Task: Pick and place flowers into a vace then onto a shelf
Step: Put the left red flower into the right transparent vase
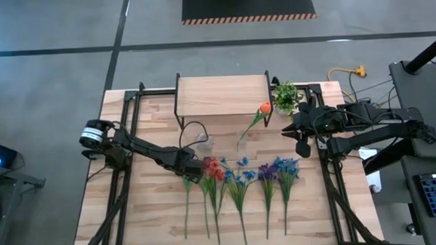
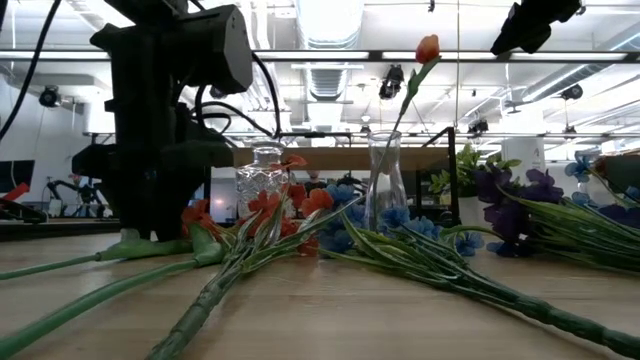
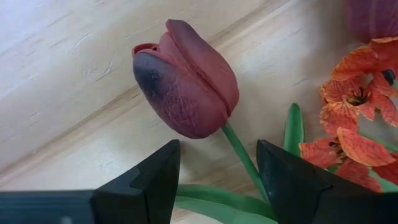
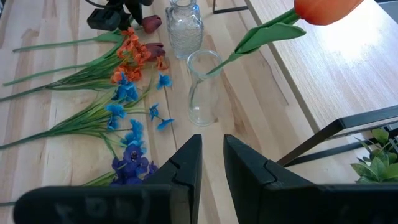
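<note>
A dark red tulip (image 3: 186,78) lies on its side on the table at the left end of a row of flowers (image 1: 242,176) with red, orange, blue and purple heads. My left gripper (image 3: 217,168) (image 1: 196,165) is low over the table and open. Its fingers stand on either side of the tulip's green stem (image 3: 239,149), just below the head. An orange tulip (image 1: 265,108) (image 2: 428,48) stands in a clear vase (image 1: 242,145) (image 4: 204,93) and leans on its rim. My right gripper (image 4: 212,149) (image 1: 301,145) hovers right of that vase, open by a narrow gap, holding nothing.
A cut-glass vase (image 1: 204,145) (image 2: 262,180) stands just beyond the left gripper. The shelf (image 1: 222,95) sits at the far edge, with a small potted plant (image 1: 285,97) at its right end. Orange blossoms (image 3: 354,118) lie close beside the tulip. Long stems reach toward the near edge.
</note>
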Controlling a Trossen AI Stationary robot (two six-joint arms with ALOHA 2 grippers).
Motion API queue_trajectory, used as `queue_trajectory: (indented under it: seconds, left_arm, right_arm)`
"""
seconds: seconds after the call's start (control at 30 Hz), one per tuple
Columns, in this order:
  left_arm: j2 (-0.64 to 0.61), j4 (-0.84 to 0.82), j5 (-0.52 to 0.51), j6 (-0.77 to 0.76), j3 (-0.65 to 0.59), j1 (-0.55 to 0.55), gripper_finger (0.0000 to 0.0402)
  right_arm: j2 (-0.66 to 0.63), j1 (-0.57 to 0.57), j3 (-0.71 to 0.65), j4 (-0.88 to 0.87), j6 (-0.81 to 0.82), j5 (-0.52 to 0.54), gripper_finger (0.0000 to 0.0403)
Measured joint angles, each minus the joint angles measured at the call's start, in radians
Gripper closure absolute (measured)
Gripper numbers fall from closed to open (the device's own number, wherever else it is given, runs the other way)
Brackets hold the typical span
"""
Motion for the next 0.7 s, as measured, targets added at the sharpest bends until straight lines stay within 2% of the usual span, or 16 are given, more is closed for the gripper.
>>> queue_trajectory:
  seconds: [0.13,0.47,0.7]
  left_arm:
    - [0.0,0.002,0.004,0.002,-0.001,0.0,0.0234]
    - [0.0,-0.004,0.014,0.029,0.001,-0.001,0.0347]
    - [-0.013,-0.013,0.016,0.035,-0.001,-0.001,0.0394]
  right_arm:
    - [0.0,0.0,0.0,0.0,-0.003,0.0,0.0346]
    - [0.0,0.0,0.0,0.0,-0.003,0.0,0.0346]
    - [0.0,0.0,0.0,0.001,0.0,0.0,0.0346]
